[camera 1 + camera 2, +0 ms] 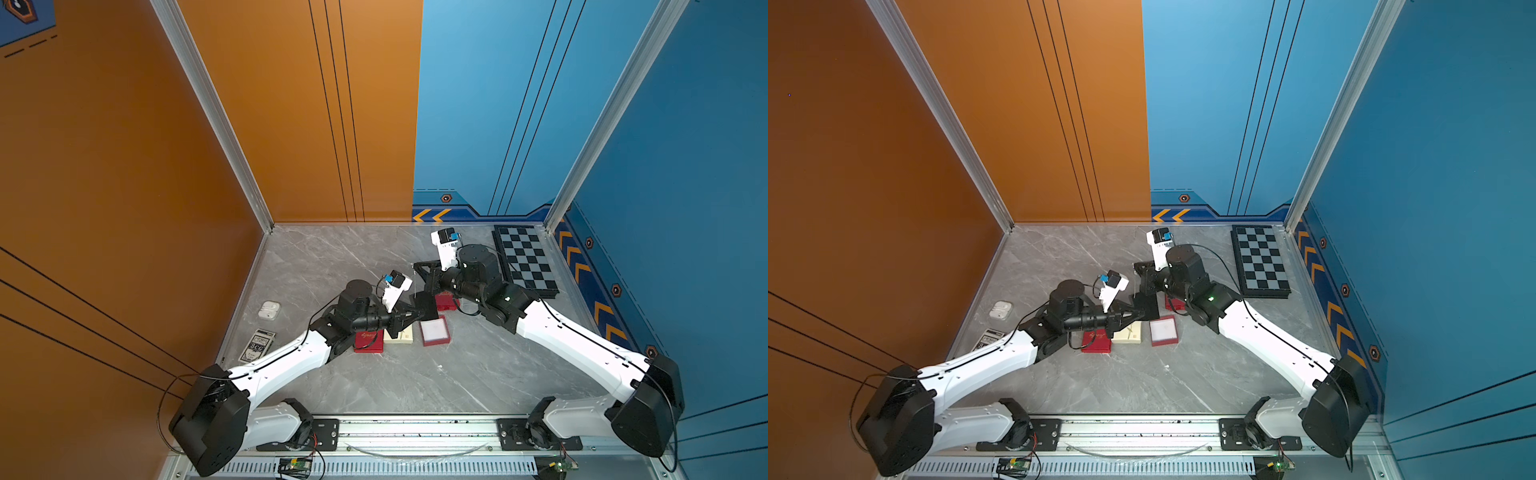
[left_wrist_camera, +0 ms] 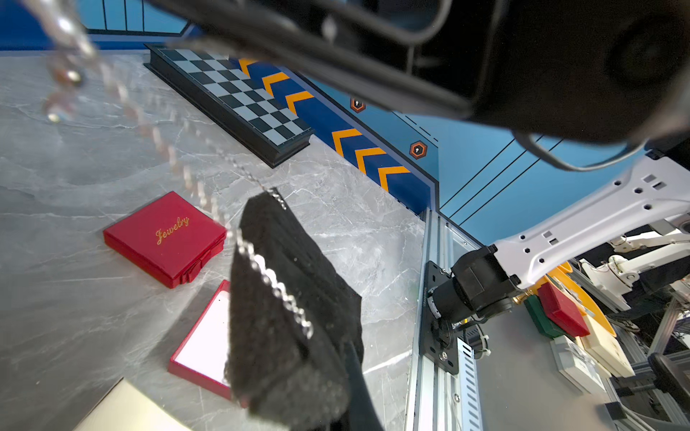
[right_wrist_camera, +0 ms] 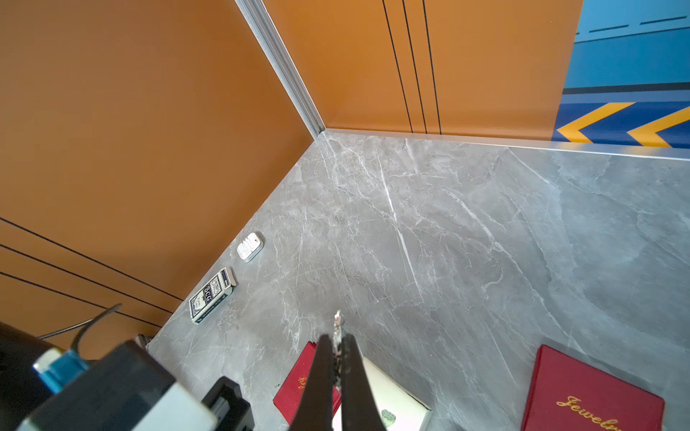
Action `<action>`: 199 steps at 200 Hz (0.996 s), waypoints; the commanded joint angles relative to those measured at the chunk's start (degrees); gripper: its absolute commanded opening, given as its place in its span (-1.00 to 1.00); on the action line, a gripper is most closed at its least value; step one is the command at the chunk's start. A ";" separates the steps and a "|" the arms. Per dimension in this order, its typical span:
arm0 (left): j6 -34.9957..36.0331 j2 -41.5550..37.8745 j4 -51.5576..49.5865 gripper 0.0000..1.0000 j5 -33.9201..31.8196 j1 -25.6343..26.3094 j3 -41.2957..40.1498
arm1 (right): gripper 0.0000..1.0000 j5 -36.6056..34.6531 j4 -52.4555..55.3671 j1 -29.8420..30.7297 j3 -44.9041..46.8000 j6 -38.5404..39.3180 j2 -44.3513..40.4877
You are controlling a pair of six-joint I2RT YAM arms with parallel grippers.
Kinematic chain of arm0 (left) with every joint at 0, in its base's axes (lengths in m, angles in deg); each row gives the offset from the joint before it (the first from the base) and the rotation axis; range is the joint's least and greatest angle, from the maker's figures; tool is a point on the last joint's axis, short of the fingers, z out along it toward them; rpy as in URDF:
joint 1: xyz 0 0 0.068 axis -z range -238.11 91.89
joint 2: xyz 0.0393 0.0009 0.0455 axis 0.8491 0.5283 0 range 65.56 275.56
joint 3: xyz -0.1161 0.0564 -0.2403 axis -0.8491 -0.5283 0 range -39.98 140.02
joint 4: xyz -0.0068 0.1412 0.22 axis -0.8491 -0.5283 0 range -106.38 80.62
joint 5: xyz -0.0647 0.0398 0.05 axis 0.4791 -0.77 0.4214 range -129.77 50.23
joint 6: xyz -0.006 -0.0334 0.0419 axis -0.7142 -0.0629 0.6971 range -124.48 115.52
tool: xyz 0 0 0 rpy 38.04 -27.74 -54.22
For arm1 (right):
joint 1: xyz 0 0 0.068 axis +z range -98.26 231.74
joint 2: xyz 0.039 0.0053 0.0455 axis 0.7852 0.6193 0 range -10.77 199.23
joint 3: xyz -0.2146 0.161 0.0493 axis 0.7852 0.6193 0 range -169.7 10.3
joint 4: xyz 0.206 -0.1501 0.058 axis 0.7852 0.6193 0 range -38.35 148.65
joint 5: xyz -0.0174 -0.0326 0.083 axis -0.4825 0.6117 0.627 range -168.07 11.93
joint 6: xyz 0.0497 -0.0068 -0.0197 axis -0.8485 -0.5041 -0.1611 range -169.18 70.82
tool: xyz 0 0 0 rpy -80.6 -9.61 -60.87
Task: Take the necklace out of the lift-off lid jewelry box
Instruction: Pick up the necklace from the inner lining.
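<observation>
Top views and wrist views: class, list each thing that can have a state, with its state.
left gripper: shut on black pad
right gripper: shut on necklace
necklace: lifted, strung between right gripper and black pad
red box base: open, white lining showing
chessboard: folded shut

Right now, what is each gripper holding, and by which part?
The left fingers grip the black insert pad by one edge; the right fingers pinch the necklace chain near its end.
</observation>
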 commanded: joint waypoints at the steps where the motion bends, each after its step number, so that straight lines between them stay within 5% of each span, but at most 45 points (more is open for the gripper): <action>1: 1.17 1.12 0.73 -1.00 2.84 0.82 0.66 | -1.00 -1.72 -0.77 -0.31 -2.15 0.63 -0.24; 199: 5.73 -2.54 0.45 -1.00 5.44 5.37 -2.11 | -1.00 -3.62 0.12 -7.30 -9.41 1.20 6.14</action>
